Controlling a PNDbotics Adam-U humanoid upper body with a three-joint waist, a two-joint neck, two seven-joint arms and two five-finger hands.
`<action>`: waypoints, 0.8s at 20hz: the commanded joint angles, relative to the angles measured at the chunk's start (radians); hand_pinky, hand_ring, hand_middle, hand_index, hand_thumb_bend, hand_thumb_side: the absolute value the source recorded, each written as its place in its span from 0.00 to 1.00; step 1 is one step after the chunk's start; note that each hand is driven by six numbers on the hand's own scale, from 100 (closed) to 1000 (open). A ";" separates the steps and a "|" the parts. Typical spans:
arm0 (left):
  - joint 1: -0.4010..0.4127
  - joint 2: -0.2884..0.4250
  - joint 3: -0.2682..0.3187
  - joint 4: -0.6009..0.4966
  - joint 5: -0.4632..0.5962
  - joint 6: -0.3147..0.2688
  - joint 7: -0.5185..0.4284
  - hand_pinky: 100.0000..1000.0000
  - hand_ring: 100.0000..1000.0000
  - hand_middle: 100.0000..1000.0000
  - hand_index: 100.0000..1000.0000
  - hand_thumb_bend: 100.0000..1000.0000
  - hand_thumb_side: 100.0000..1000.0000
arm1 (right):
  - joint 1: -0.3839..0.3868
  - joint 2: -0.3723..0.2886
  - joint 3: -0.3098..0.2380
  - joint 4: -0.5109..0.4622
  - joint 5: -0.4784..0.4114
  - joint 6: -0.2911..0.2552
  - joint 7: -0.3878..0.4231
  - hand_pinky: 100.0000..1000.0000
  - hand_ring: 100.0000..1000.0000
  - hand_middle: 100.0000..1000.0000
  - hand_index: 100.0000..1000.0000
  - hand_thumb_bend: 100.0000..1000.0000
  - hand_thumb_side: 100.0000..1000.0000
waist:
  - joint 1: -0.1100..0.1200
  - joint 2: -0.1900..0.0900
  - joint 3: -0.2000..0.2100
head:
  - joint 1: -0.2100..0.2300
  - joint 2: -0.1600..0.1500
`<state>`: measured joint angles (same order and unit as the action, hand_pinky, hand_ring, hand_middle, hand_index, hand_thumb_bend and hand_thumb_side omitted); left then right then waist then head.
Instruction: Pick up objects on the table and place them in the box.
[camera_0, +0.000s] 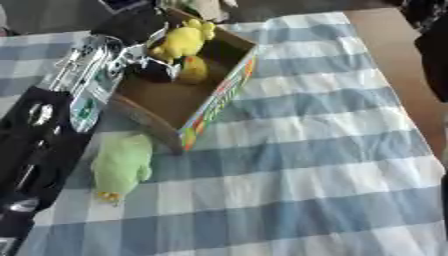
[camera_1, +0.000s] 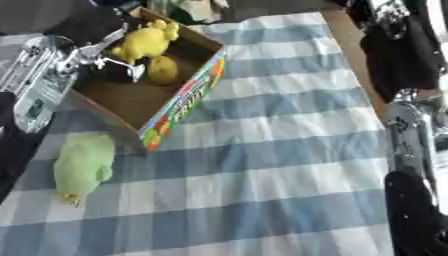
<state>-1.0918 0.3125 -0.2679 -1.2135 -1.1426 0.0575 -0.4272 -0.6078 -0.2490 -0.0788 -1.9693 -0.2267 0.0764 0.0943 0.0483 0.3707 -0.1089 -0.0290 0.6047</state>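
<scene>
Nearest on the left, the green plush toy (camera_0: 121, 166) lies on the checked cloth of the desk (camera_0: 315, 165), just outside the box's near corner, untouched. That one is not yet packed, so the task looks part done: one yellow item in, another at the left hand over the box, green one out.

Box (camera_0: 219, 95) next, cardboard with a bright printed side, open top, set at an angle left of centre. At the left hand's fingers, above the box floor, is a yellow plush toy (camera_0: 184, 40); just nearer is a smaller yellow round thing (camera_0: 193, 69), touching or almost touching it.

Step in hand, my read: left arm is at a drop-off into the box. The left robot hand (camera_0: 150, 66) is over the box's left wall, inside the opening, right beside the small yellow thing. Its silver fingers are spread apart, and they do not have hold of the small yellow thing. The forearm, silver and black, runs from the near left edge up along the box's left side.

Next move would call for lifting the hand clear of the box wall, then swinging back near-left and down onto the green plush toy.

Right arm shows as black and silver bulk at the right edge in the right eye view; its robot hand is not seen.
</scene>
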 joint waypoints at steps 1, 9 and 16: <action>-0.018 0.007 0.012 0.010 -0.042 0.025 -0.009 0.50 0.74 0.72 0.90 0.00 0.14 | -0.015 -0.005 0.000 -0.023 -0.005 0.002 -0.001 0.82 0.78 0.43 0.81 0.00 0.43 | -0.004 -0.021 0.001 | 0.000 -0.012; -0.007 0.013 0.019 0.001 -0.139 0.058 -0.069 0.75 0.94 0.93 1.00 0.26 0.66 | -0.013 -0.004 -0.002 -0.022 -0.006 0.000 -0.005 0.82 0.78 0.43 0.81 0.00 0.43 | -0.010 -0.025 0.004 | 0.009 -0.006; 0.007 0.017 0.027 -0.041 -0.101 0.069 -0.072 0.77 0.95 0.97 1.00 0.36 0.91 | -0.010 -0.003 -0.004 -0.022 -0.005 0.001 -0.008 0.82 0.78 0.43 0.81 0.00 0.43 | -0.014 -0.029 0.009 | 0.011 0.005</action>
<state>-1.0692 0.3081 -0.2543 -1.2280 -1.2558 0.1232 -0.4995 -0.6073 -0.2416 -0.0792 -1.9709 -0.2276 0.0774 0.0900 0.0394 0.3700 -0.1012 -0.0195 0.6066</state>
